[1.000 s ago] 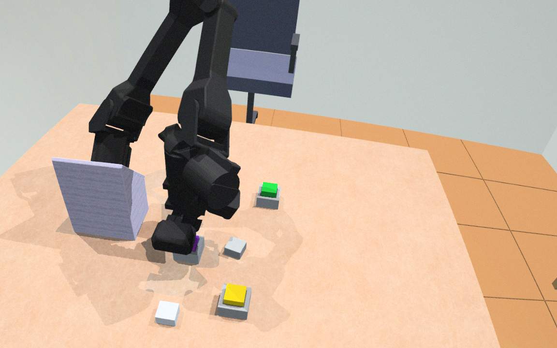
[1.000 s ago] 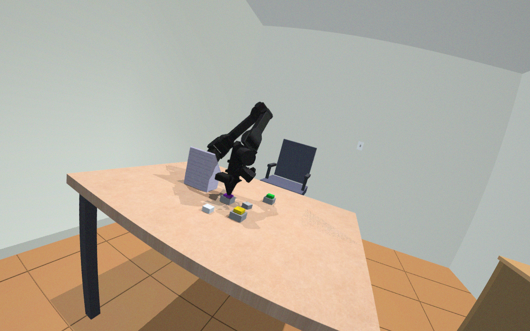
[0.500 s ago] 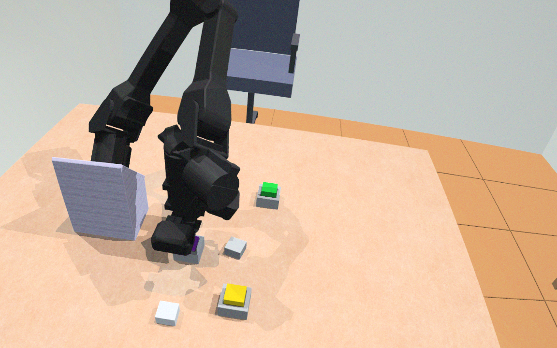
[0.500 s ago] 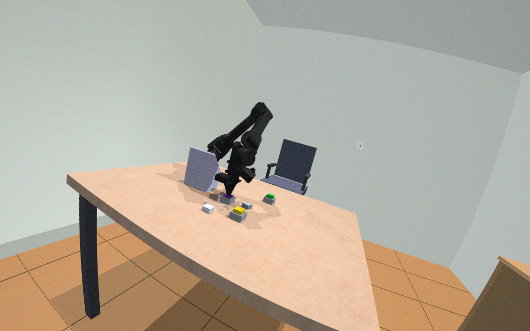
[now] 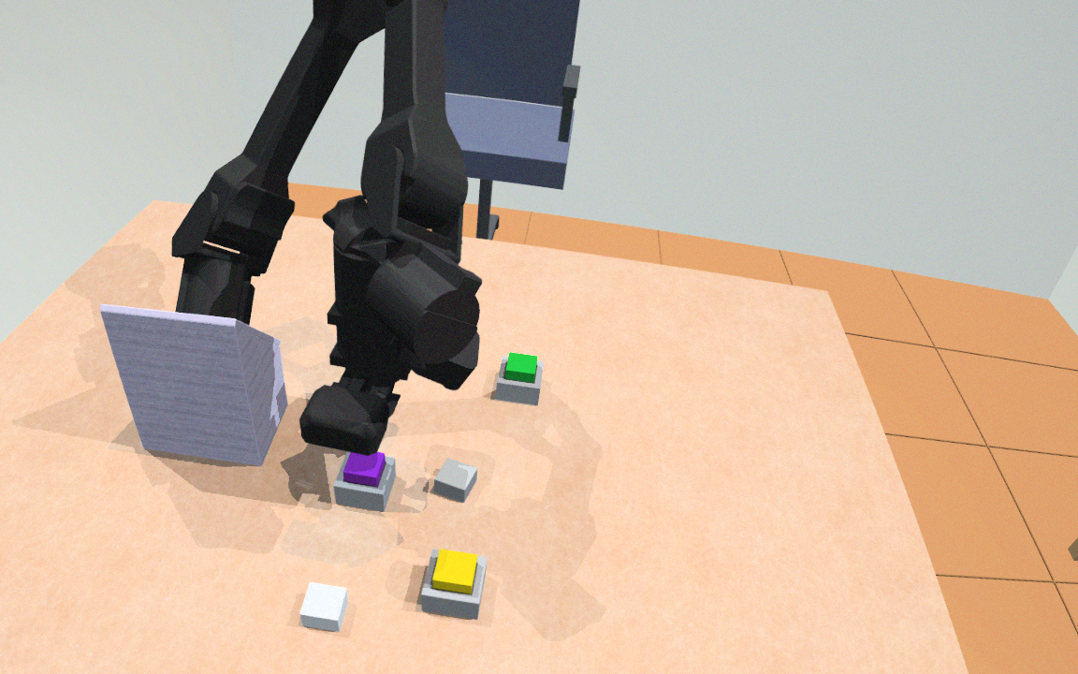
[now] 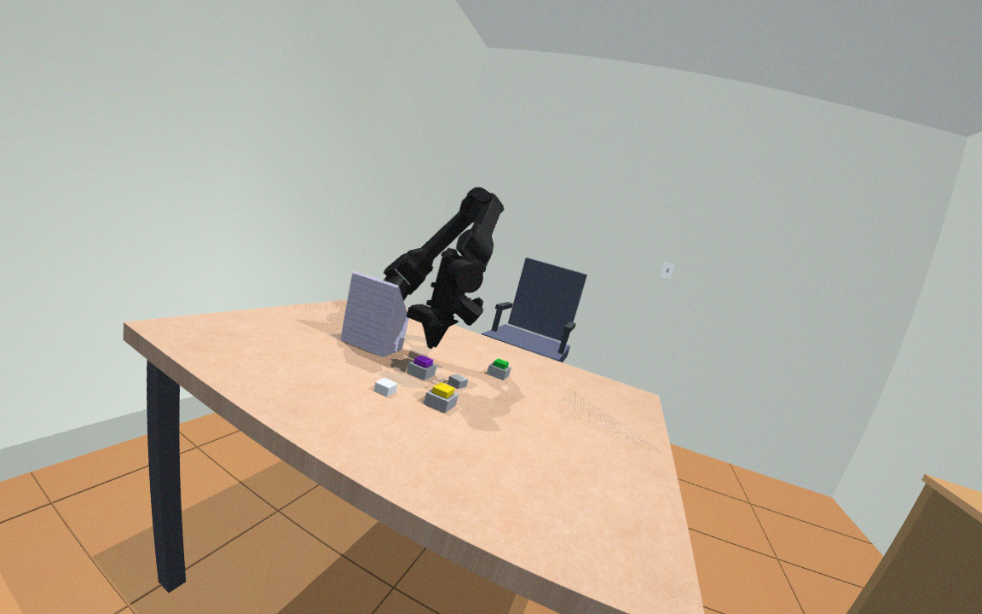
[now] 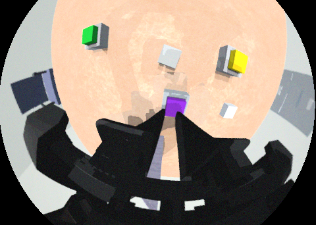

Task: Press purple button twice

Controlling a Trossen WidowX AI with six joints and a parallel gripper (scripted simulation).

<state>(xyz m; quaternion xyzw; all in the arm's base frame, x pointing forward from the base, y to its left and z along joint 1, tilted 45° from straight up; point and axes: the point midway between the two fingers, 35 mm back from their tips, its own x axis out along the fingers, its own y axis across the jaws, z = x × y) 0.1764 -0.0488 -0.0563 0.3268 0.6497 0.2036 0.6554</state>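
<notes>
The purple button [image 5: 364,467] sits raised on its grey base on the table [image 5: 693,469], just in front of a lavender ribbed block [image 5: 191,384] and with a small grey block [image 5: 455,479] close at one side. The gripper [image 7: 168,114] hangs just above the button, apart from it, tips pointing down at its near edge; the fingers stand a narrow slit apart, nearly together, with nothing between them. Farther out, the yellow button [image 5: 454,571] lies toward the table's front, a white block [image 5: 323,605] beside it. The green button [image 5: 520,367] stands well apart on the far side. Beyond the table a blue-grey chair [image 6: 536,313] faces it over an orange tiled floor [image 6: 21,534]
</notes>
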